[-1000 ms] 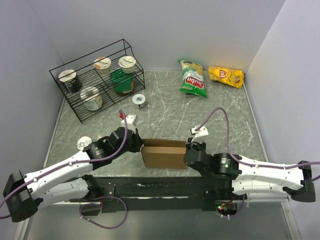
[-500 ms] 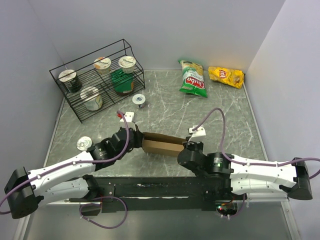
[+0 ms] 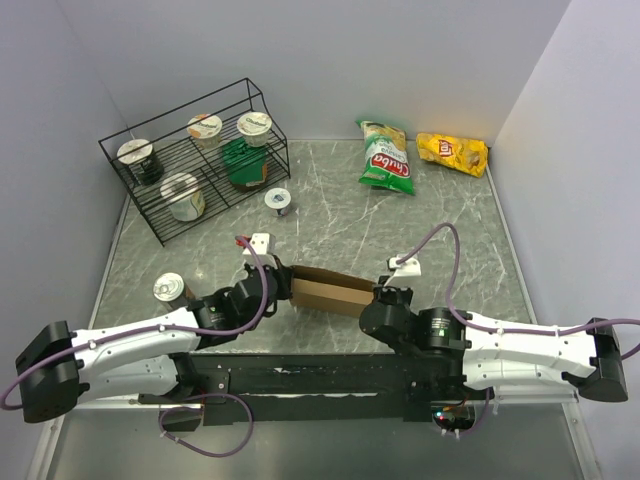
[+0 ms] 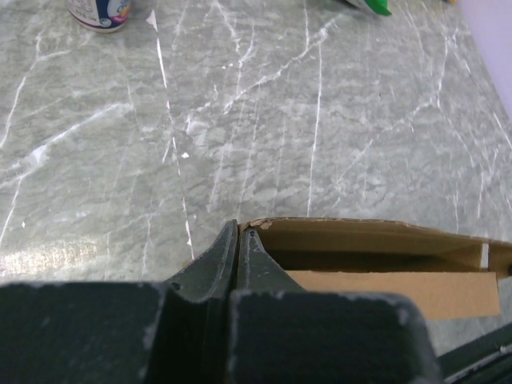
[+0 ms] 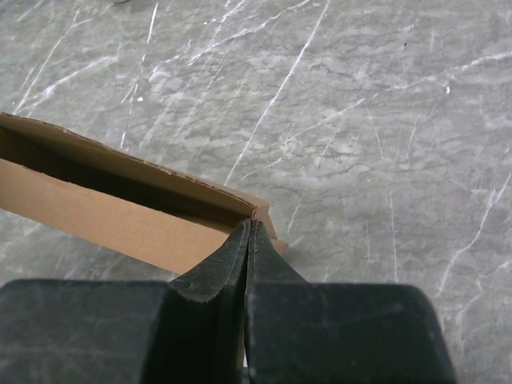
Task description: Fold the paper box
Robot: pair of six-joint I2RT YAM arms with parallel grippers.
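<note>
Pressed together at the tips, the left gripper [image 3: 284, 284] pinches the left end of the paper box [image 3: 330, 290]. In its wrist view the two dark fingers [image 4: 220, 260] meet in a narrow seam just at the torn corner of the cardboard, and the box [image 4: 384, 268] runs off to the right edge of the frame with its open channel showing. The right gripper [image 3: 378, 297] is likewise closed to a slit on the opposite end. Seen from its own wrist, the fingers [image 5: 220, 260] clamp the end corner, and the box [image 5: 120, 204] stretches away toward the left edge of that frame.

The box hangs between the two grippers just below the centre of the overhead frame. It is a long, shallow brown trough that slants slightly, its left end higher in the frame than its right. I cannot tell whether its underside touches the surface.

Beneath it is the grey marbled table [image 3: 330, 215]. A white-topped can [image 3: 168, 288] stands at lower left, near the left arm. A small lidded cup [image 3: 278, 200] sits above the box, toward the middle of the frame, and shows again at the top left of the left wrist view [image 4: 100, 12].

A black wire rack [image 3: 175, 112] fills the upper left and holds several foil-lidded cups and a green packet. At upper right a green chip bag [image 3: 385, 158] and a yellow chip bag [image 3: 452, 153] lie side by side, well apart from the box.
</note>
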